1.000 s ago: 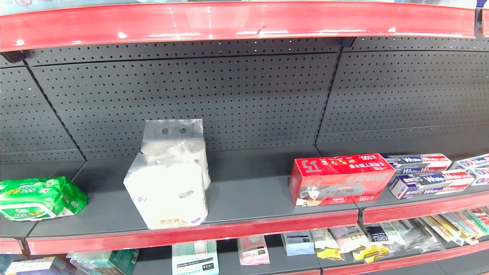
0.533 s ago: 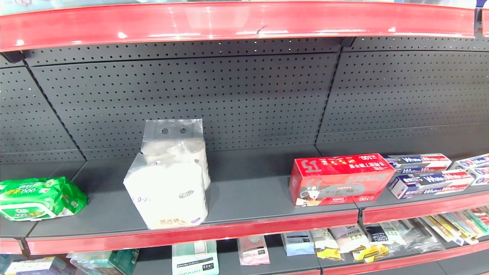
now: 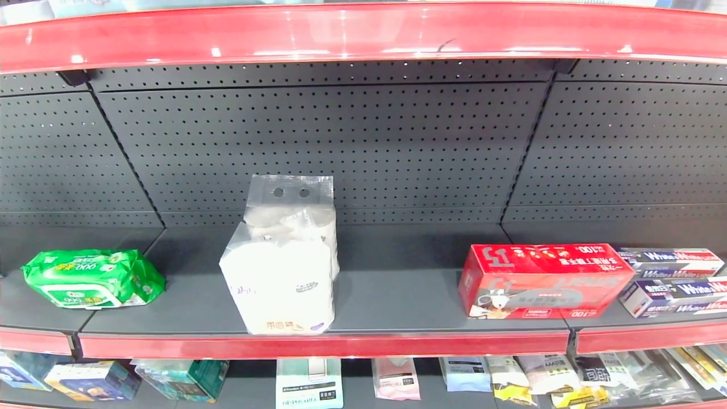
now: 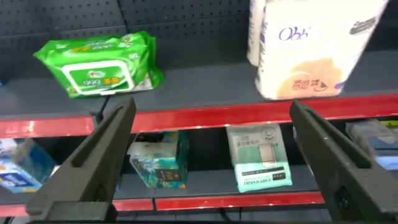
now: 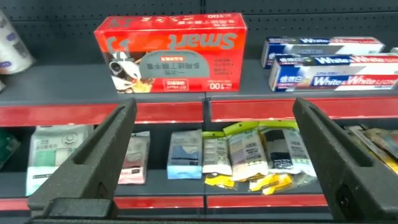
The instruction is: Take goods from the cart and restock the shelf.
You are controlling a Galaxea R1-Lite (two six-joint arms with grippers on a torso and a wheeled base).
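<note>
Shelf (image 3: pixel 397 295) carries a tissue pack (image 3: pixel 284 272) and a red box (image 3: pixel 539 281) — left gripper (image 4: pixel 211 106) and right gripper (image 5: pixel 214 104) face it, fingers spread, empty.

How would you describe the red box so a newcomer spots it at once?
Look at the dark middle shelf with the red front strip. Toward its right end lies the red box, between the white roll pack and the slim blue-and-white cartons. It is the only red package there, and bulkier than those cartons.
</note>
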